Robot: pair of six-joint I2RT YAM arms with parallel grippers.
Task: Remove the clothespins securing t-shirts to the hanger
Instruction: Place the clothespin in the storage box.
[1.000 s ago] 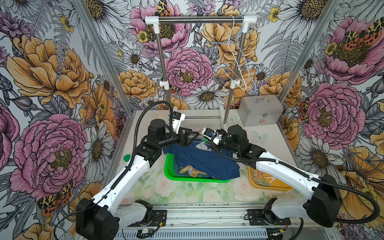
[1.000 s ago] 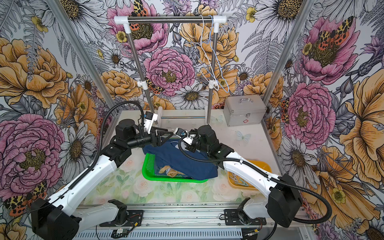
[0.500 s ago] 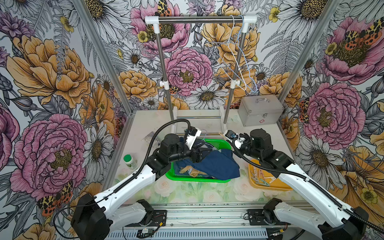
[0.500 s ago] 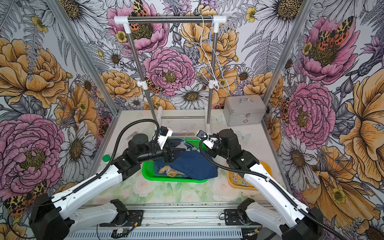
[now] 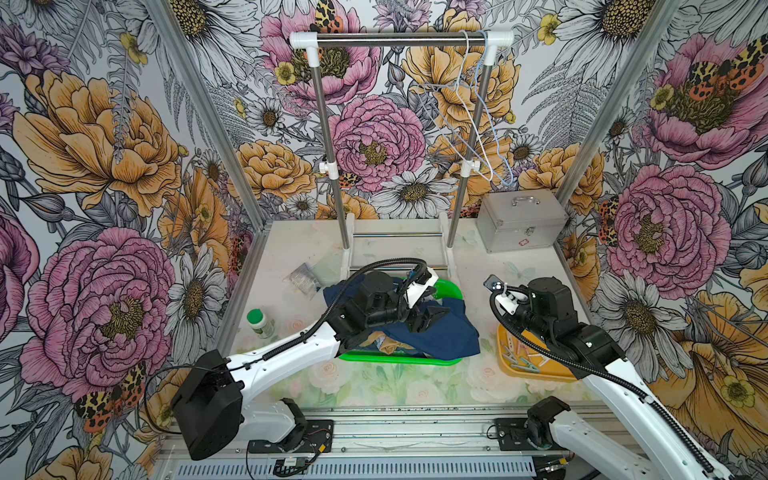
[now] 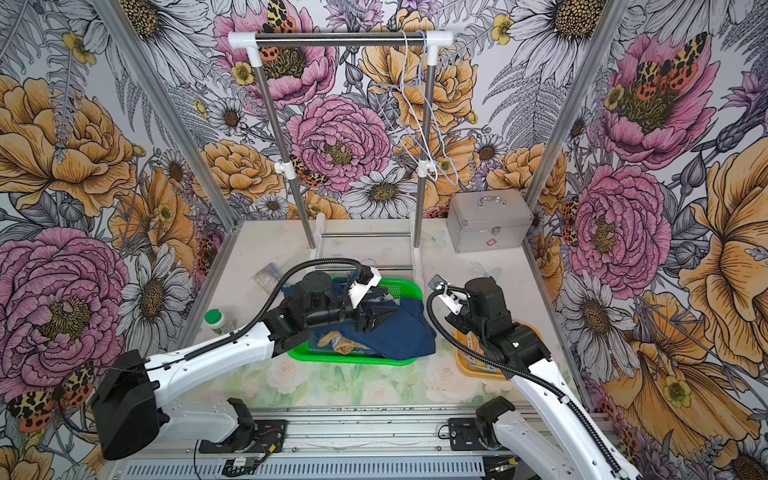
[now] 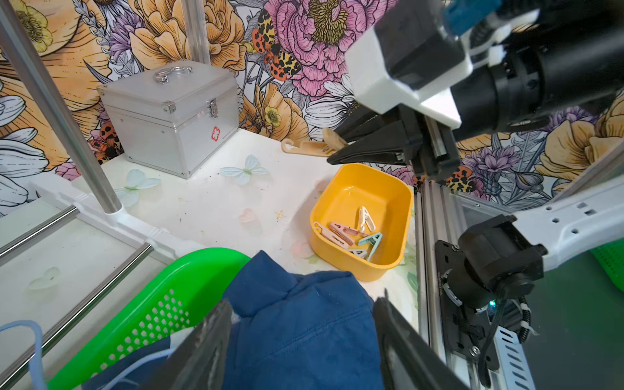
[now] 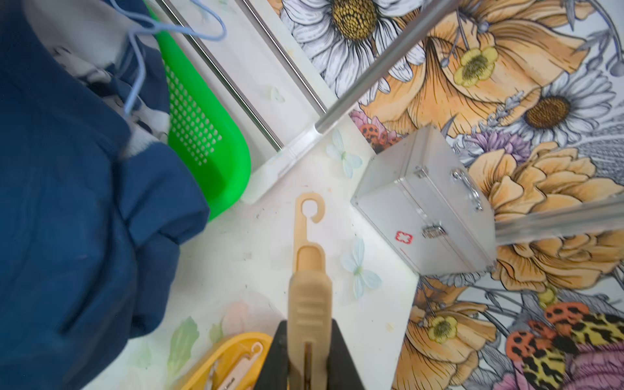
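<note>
A dark navy t-shirt (image 5: 449, 336) lies heaped in the green basket (image 5: 399, 359), with a tan t-shirt (image 5: 384, 343) showing under it. My left gripper (image 7: 300, 310) is open just above the navy cloth (image 7: 297, 331) and holds nothing. My right gripper (image 8: 309, 337) is shut on a peach clothespin (image 8: 307, 256), held in the air over the table beside the yellow tray (image 7: 337, 266). Several pastel clothespins (image 7: 351, 233) lie in that tray. A light-blue wire hanger (image 8: 135, 74) lies on the shirts in the basket.
A metal clothes rack (image 5: 399, 39) stands at the back with bare wire hangers (image 5: 478, 116) on its rail. A silver case (image 5: 519, 220) sits back right. A green-capped bottle (image 5: 259, 322) and a plastic bag (image 5: 303, 276) lie left of the basket.
My right arm has carried the peach clothespin rightward from the basket's back edge to the yellow tray. My left arm has drawn forward and right over the basket. The navy shirt has settled lower.
</note>
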